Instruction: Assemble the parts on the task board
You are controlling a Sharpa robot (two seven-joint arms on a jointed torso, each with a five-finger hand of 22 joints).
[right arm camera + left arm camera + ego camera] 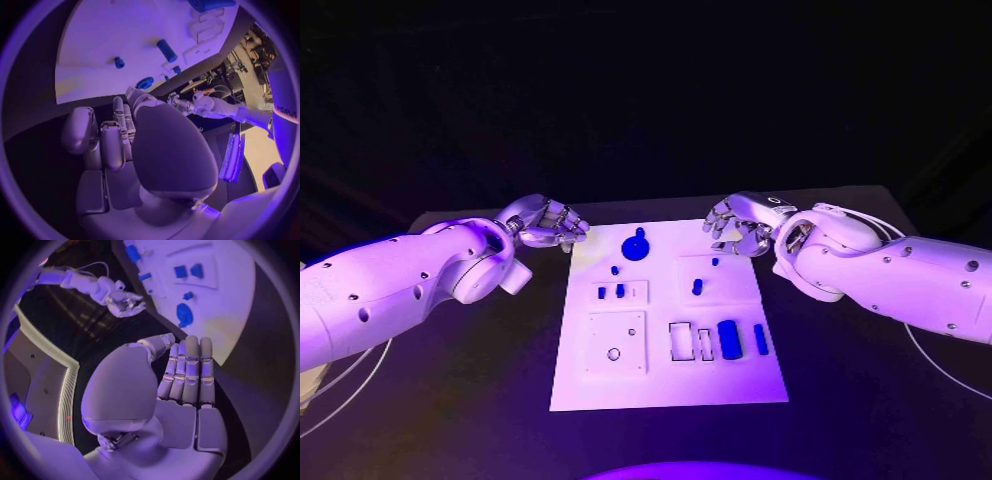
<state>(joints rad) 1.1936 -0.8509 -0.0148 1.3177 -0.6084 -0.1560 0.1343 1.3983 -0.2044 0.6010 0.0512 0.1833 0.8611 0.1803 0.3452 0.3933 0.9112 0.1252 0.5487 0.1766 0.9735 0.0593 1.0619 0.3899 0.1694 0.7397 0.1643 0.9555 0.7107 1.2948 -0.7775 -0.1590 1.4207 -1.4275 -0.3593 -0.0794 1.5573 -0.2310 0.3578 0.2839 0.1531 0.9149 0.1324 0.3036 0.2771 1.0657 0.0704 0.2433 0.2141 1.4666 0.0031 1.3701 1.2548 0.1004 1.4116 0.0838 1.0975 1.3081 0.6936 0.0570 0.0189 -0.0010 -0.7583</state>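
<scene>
Both hands hover empty at the task board's point(668, 385) far corners: left hand point(545, 222) and right hand point(740, 222), fingers loosely curled (gripping nothing). Several blue parts point(728, 338) rest on the board.

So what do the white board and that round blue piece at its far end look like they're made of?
The task board looks like matte white plastic or painted sheet: flat, even, no glare. The round blue piece looks like smooth moulded plastic with a uniform colour, though that's uncertain.

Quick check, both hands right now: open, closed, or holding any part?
Left hand: holds nothing, fingers curled in, beside the task board.
Right hand: holds nothing, fingers curled in, at the board's far right corner.
</scene>
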